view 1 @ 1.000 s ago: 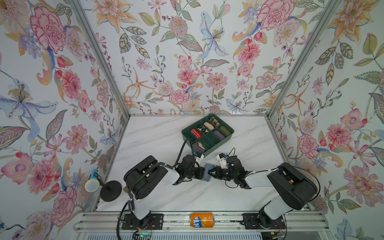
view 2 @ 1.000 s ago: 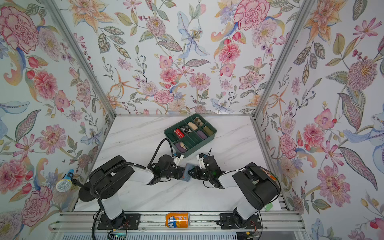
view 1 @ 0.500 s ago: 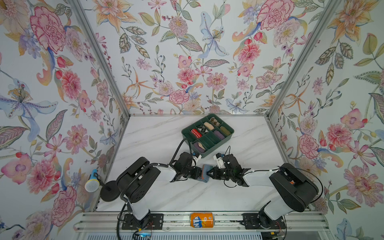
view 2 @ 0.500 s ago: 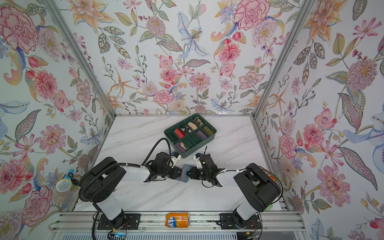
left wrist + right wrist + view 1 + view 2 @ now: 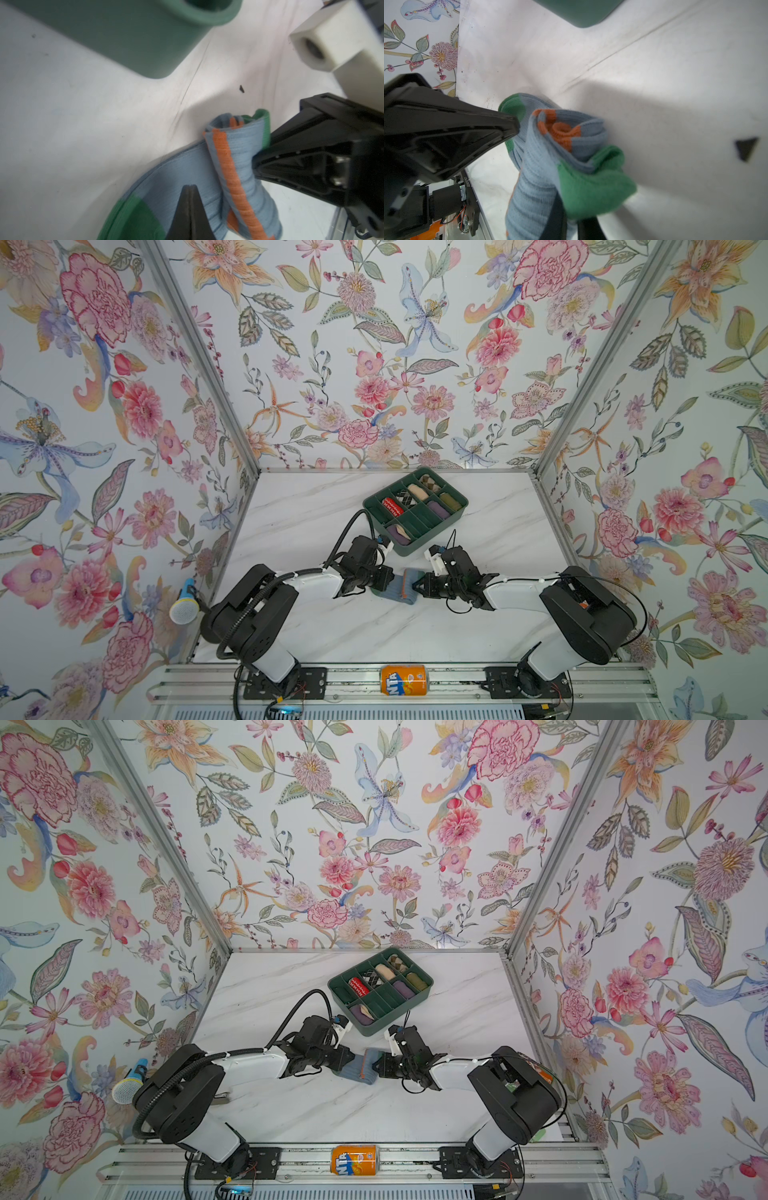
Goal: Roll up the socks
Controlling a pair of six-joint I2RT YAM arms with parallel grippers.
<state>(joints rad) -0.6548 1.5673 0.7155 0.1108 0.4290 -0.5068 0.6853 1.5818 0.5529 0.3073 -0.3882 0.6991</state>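
Socks [image 5: 234, 164] partly cropped, left wrist view

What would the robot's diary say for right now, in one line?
step: rolling | socks: partly rolled | left gripper: shut, tip on socks | right gripper: shut on socks

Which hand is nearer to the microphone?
Left. The left hand is at the side of the socks that faces the microphone; the right hand is at their opposite side, farther away.
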